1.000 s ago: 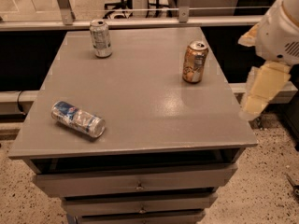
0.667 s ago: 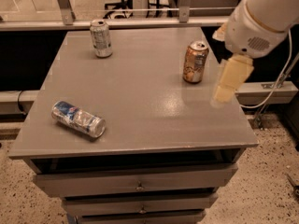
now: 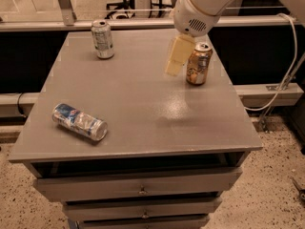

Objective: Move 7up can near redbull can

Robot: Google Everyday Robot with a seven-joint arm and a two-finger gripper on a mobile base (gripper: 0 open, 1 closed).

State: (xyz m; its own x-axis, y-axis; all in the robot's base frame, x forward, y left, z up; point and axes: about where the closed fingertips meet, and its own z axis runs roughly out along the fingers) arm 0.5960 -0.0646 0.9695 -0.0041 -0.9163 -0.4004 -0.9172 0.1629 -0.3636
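7up can [image 3: 103, 38], silvery-white with green markings, stands upright at upper left of the grey counter [image 3: 143, 104], well apart from the cream gripper [image 3: 175, 56] hovering above centre beside an orange-brown can [image 3: 198, 63], empty, whether open or closed indiscernible; advise crossing left, then descending squarely around it.

Silvery-green 7up can [image 3: 103, 39], blue-silver redbull can [image 3: 79, 122], orange-brown can [image 3: 198, 64], cream tool [image 3: 175, 56] over grey table [image 3: 143, 99].

My arm [image 3: 206, 6] wears a rounded white shell with a small vent grille; its cream-yellow gripper [image 3: 175, 56] hangs over the table's [image 3: 143, 104] far-right part.
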